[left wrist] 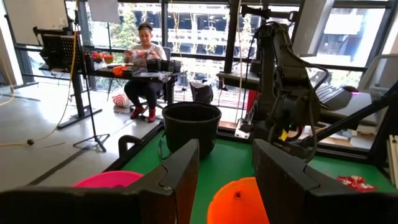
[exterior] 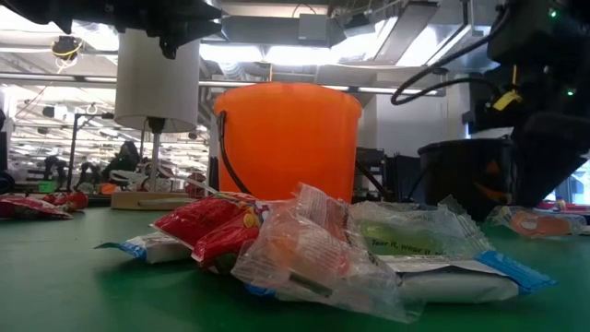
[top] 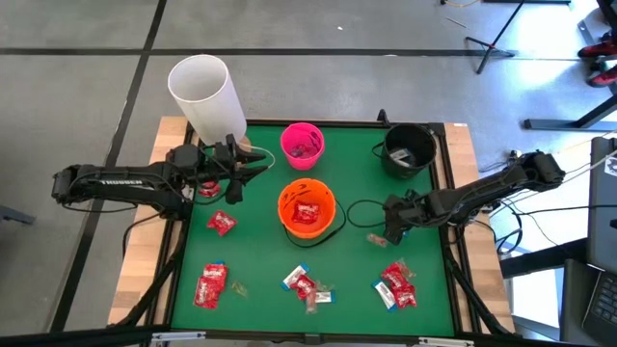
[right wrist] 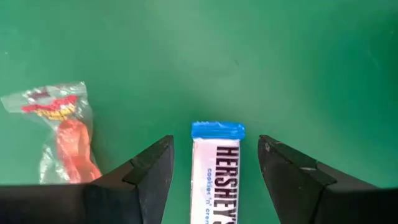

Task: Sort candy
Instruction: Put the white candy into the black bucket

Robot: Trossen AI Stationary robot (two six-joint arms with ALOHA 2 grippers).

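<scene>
High view: we see right gripper (top: 393, 231) low over green table mat (top: 260, 265), left gripper (top: 234, 172) parked beside white cylinder (top: 204, 94). Orange plastic bucket (top: 307, 209) and pink bucket (top: 302, 145) hold few sweets; red-wrapped candy clusters (top: 397, 285) lie unsorted

Low view: heap of wrappers (exterior: 313, 244) in front of orange bucket

Left wrist: fingers (left wrist: 180, 171) apart, empty

Right wrist: fingers (right wrist: 155, 168) spread wide, white bar with blue end (right wrist: 216, 171) between them, untouched; clear packet of orange sweet (right wrist: 59, 134) outside one finger. We judge most sorting left
</scene>
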